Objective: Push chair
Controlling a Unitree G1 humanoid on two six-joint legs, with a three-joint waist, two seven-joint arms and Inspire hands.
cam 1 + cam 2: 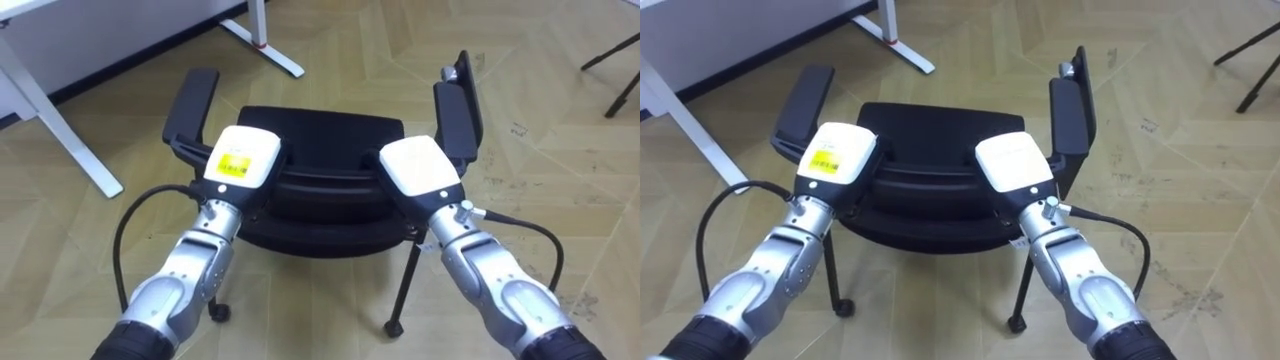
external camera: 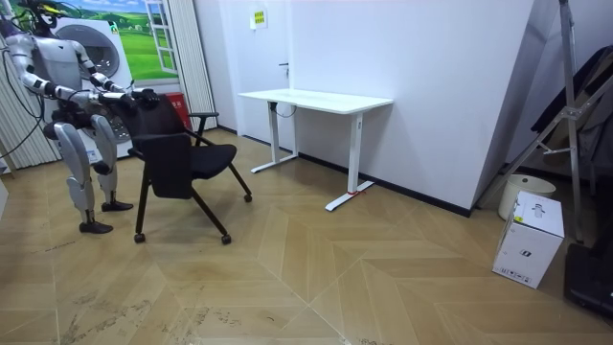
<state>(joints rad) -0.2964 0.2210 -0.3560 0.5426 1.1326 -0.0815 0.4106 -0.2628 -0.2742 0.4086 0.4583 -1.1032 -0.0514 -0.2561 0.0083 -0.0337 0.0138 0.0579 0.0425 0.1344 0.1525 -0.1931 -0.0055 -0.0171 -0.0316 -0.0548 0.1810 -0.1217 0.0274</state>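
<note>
A black chair (image 1: 320, 128) with two armrests and wheeled legs stands on the wood floor right in front of me, its back towards me. My left hand (image 1: 240, 155) rests on the left part of the backrest's top edge and my right hand (image 1: 418, 165) on the right part. Just their white backs show; the fingers are hidden over the backrest. In the room view I stand upright behind the chair (image 2: 182, 158) at the room view's left, with both arms stretched out to its back.
A white desk (image 2: 316, 99) stands by the wall beyond the chair, and its leg (image 1: 62, 125) and foot (image 1: 275, 52) show ahead. A white box (image 2: 529, 238) and a folded ladder (image 2: 560, 115) stand far off at the room view's right. Black stand legs (image 1: 618, 70) are at my upper right.
</note>
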